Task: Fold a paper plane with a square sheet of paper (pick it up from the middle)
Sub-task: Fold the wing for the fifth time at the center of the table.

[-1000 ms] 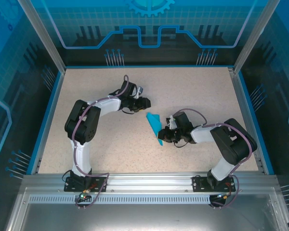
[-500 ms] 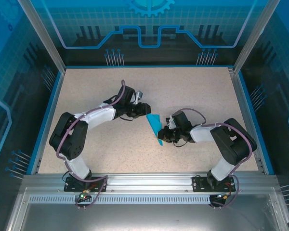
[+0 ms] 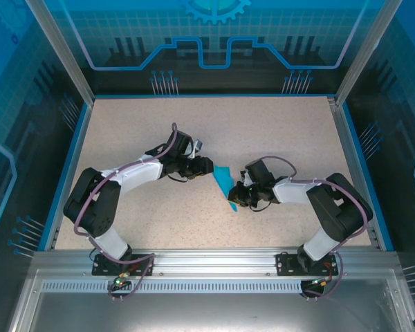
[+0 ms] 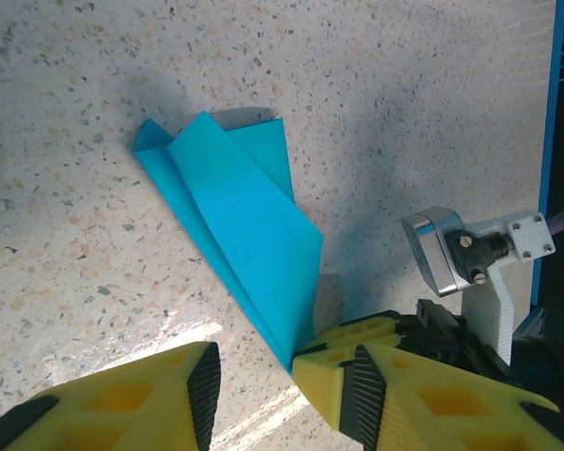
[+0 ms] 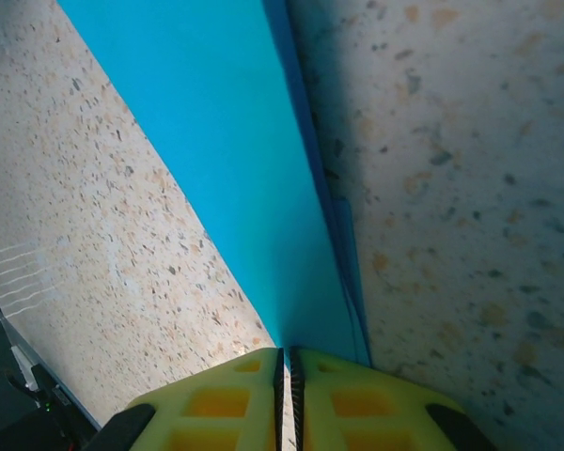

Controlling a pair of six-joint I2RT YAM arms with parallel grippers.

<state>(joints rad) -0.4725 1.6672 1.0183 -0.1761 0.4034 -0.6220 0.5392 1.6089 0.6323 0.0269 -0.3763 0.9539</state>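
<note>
Right fingers [image 5: 216, 399]: still pinching tip of paper plane [image 5: 207, 160].
Left fingers [image 4: 132, 395]: parted, empty, beside it.
Implication: next crease probably imminent.

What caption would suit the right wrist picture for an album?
Yellow-fingered right end effector pinching the tip of a folded teal paper over the speckled table.

The left arm reaches from the lower left toward frame centre, elbow bent low, its claw [image 3: 206, 164] pointing right with yellow fingers [image 4: 122, 399] parted. The right arm bends in from the lower right, its claw [image 3: 234, 198] pointing left at centre — fingers [image 5: 226, 395] pressed together on the paper plane [image 5: 216, 169].
</note>
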